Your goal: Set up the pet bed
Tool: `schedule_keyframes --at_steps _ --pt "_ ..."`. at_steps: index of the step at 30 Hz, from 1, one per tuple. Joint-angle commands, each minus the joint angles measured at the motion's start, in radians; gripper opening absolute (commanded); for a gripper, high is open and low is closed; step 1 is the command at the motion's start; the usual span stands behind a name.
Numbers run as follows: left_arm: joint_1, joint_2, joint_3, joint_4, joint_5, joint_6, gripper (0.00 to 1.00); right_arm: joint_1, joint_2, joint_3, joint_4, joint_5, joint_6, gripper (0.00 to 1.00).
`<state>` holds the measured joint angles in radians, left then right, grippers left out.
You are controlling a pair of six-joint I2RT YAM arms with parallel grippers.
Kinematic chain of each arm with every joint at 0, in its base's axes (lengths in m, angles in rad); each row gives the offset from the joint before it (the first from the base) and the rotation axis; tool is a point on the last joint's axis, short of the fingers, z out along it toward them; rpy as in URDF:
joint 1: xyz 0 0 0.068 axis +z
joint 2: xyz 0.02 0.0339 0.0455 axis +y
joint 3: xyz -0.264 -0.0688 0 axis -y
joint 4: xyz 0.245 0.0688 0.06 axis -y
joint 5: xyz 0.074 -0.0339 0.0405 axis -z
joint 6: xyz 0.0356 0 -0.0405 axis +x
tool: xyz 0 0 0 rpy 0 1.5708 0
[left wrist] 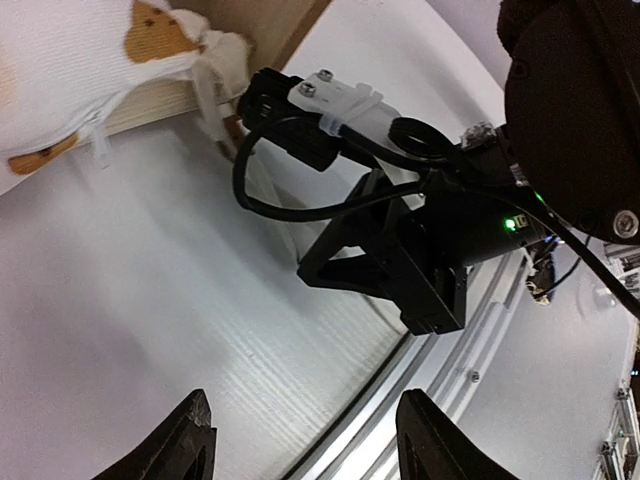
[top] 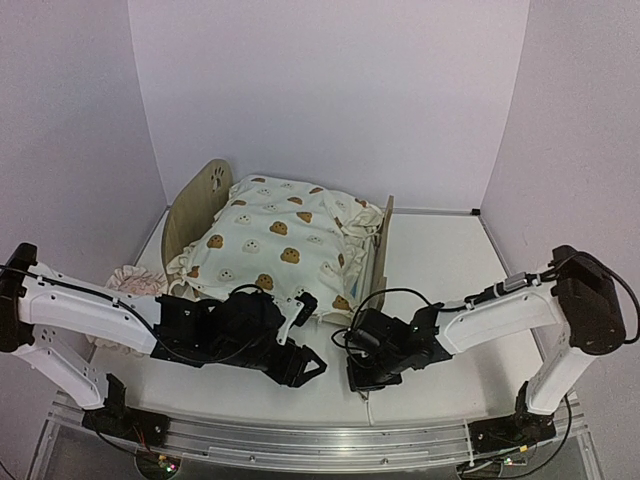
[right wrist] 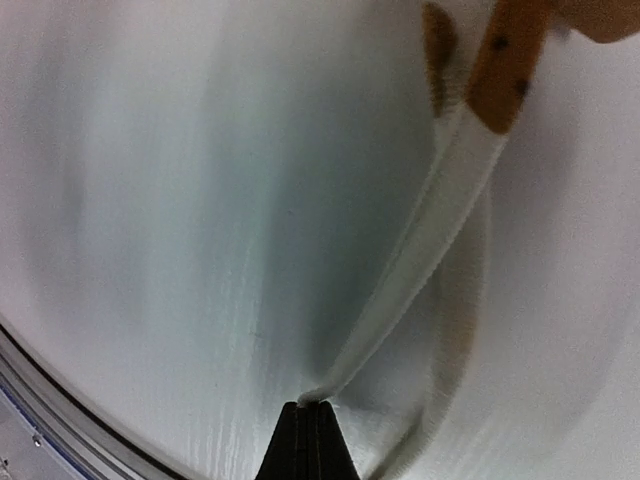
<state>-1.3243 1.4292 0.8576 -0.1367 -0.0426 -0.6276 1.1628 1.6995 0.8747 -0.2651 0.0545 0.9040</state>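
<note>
The pet bed stands at the back middle, with its rounded plywood headboard (top: 200, 196) on the left and its footboard (top: 381, 246) on the right. The cream bear-print quilt (top: 280, 240) lies bunched over it and hides the mattress. My right gripper (top: 358, 382) is low on the table in front of the footboard. Its jaws (right wrist: 310, 412) are shut on the end of a white quilt tie (right wrist: 425, 265), which runs taut up to the quilt. My left gripper (top: 308, 366) is open and empty just left of it; its fingers (left wrist: 192, 440) hover over bare table.
The pinkish ruffled pillow (top: 125, 280) lies on the table left of the bed, behind my left arm. The right gripper's black body (left wrist: 400, 260) is close to the right of my left gripper. The metal front rail (top: 320, 440) runs just below both grippers.
</note>
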Motion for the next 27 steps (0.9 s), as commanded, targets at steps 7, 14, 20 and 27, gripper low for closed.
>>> schedule_keyframes --at_steps 7,14,20,27 --pt "0.0 -0.043 -0.02 -0.065 -0.188 -0.018 0.6 0.01 0.059 0.048 0.064 -0.06 0.013 0.17" --pt "-0.001 -0.006 0.007 -0.065 -0.221 -0.002 0.6 0.01 -0.048 0.036 -0.036 -0.057 -0.052 0.36" --pt "-0.001 0.042 0.02 -0.011 -0.242 0.004 0.6 0.011 -0.158 0.013 -0.164 -0.01 -0.097 0.47" --pt "0.003 0.119 0.069 0.065 -0.241 0.034 0.59 0.013 -0.245 -0.087 -0.189 0.054 -0.06 0.55"
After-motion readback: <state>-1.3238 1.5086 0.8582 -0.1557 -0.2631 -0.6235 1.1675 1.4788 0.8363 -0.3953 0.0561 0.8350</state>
